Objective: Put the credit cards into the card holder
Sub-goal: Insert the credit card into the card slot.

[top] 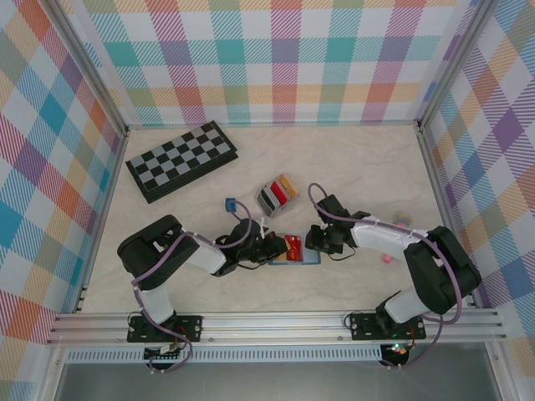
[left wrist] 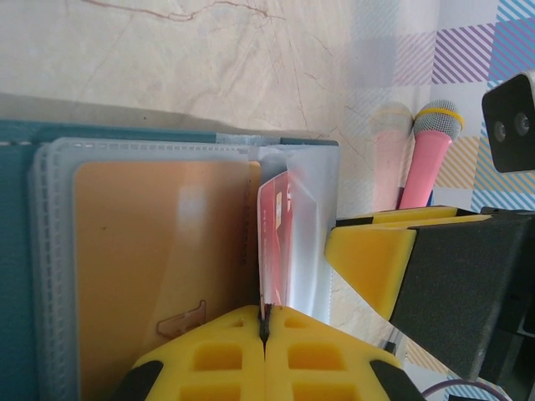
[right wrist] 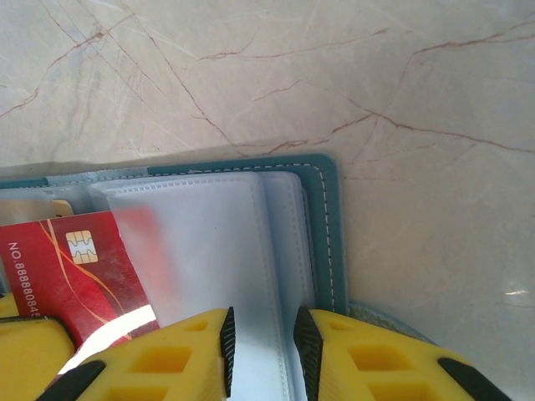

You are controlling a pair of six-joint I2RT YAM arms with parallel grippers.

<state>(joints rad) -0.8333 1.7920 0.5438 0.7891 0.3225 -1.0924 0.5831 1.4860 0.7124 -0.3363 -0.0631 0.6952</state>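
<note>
The wallet (right wrist: pixel 328 225) lies open on the table at the near middle. The left gripper (left wrist: pixel 264 327) reaches in from the wallet's left. Its jaws are pressed together on the bottom edge of a red card (right wrist: pixel 75 267), which lies face up over the wallet's fold. The right gripper (right wrist: pixel 266 338) is at the wallet's right edge, its jaws narrowly apart around a clear sleeve (right wrist: pixel 209 251) that is lifted beside the red card. An orange card (left wrist: pixel 159 251) sits in a sleeve on the wallet's left half. The card holder (top: pixel 260 194) stands just behind the wallet, apart from it, with black, red and yellow cards upright in its slots.
</note>
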